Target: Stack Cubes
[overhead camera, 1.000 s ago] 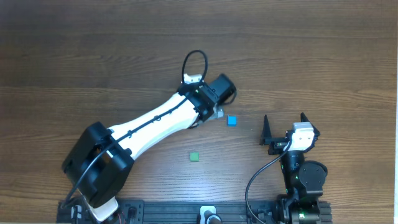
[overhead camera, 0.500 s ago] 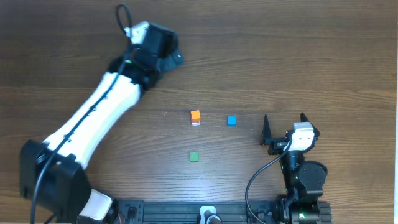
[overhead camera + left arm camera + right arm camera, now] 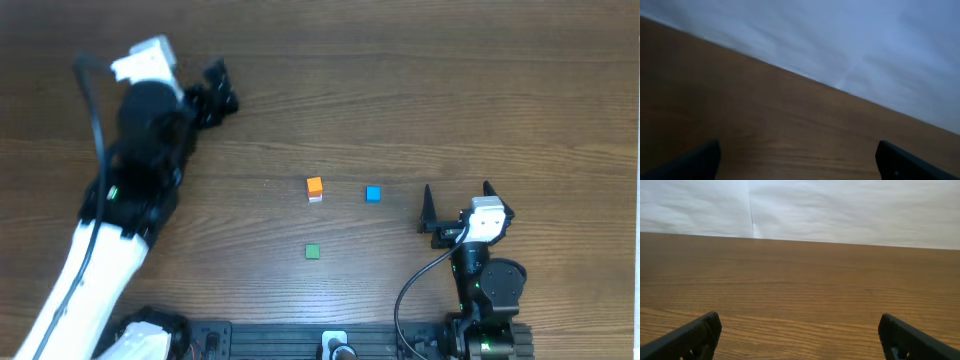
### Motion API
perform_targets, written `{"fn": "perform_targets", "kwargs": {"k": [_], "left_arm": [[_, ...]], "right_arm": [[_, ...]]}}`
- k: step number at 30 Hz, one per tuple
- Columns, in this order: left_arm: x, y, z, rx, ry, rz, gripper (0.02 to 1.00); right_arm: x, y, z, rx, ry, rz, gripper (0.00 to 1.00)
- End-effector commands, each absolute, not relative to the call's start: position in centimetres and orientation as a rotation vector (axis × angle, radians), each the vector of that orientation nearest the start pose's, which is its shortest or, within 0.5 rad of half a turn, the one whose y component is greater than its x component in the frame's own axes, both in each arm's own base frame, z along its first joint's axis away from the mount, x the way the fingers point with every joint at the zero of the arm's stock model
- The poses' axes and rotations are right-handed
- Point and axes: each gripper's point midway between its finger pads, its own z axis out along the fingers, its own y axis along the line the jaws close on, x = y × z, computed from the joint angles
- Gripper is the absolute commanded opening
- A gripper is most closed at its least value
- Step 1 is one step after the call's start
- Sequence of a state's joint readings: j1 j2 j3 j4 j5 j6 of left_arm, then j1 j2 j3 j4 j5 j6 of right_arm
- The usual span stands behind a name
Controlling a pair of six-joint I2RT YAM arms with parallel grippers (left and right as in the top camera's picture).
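Left tool (image 3: 215, 92) upper left, right tool (image 3: 457, 208) lower right, both open, empty. Risk: off-centre blue cube (image 3: 373, 194) placement toppling central orange-topped stack (image 3: 314, 188).

Passable gaps of bare tabletop (image 3: 470, 90) between orange-topped stack (image 3: 314, 188), blue cube (image 3: 373, 194) and green cube (image 3: 312, 252)

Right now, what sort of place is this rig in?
Probably a robot lab bench: wood table, left arm and right arm on a black rail, orange cube, blue cube, green cube, plain pale wall.
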State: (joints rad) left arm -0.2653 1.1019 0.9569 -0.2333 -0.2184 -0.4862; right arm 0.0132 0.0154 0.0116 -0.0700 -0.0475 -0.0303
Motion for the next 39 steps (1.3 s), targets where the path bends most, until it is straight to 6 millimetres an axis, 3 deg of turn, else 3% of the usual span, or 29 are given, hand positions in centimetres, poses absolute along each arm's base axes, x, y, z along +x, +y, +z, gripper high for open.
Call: {"fn": "perform_targets", "kwargs": {"k": [1, 3, 8, 15, 22, 31, 39], "left_arm": [[32.8, -3.8, 26.3, -0.174, 1.902, -0.244, 0.998], [30.5, -2.3, 25.0, -0.151, 1.876, -0.206, 0.996], [27.4, -0.6, 23.1, -0.141, 1.813, -0.164, 0.998], [25.1, -1.3, 21.4, 0.006, 1.686, -0.152, 0.998], [24.6, -1.3, 19.4, 0.01, 1.659, -0.15, 0.998], [24.5, -1.3, 18.3, 0.021, 1.588, -0.14, 0.996], [24.5, -1.3, 16.1, 0.017, 1.629, -0.145, 0.998]], "right_arm": [[24.6, 1.2, 15.7, -0.076, 1.641, 0.029, 0.991], [24.6, 1.2, 15.7, -0.076, 1.641, 0.029, 0.993], [24.6, 1.2, 15.7, -0.076, 1.641, 0.029, 0.993], [24.6, 1.2, 15.7, -0.076, 1.641, 0.029, 0.991], [24.6, 1.2, 15.7, -0.076, 1.641, 0.029, 0.993], [24.6, 1.2, 15.7, -0.076, 1.641, 0.029, 0.993], [24.6, 1.2, 15.7, -0.076, 1.641, 0.029, 0.991]]}}
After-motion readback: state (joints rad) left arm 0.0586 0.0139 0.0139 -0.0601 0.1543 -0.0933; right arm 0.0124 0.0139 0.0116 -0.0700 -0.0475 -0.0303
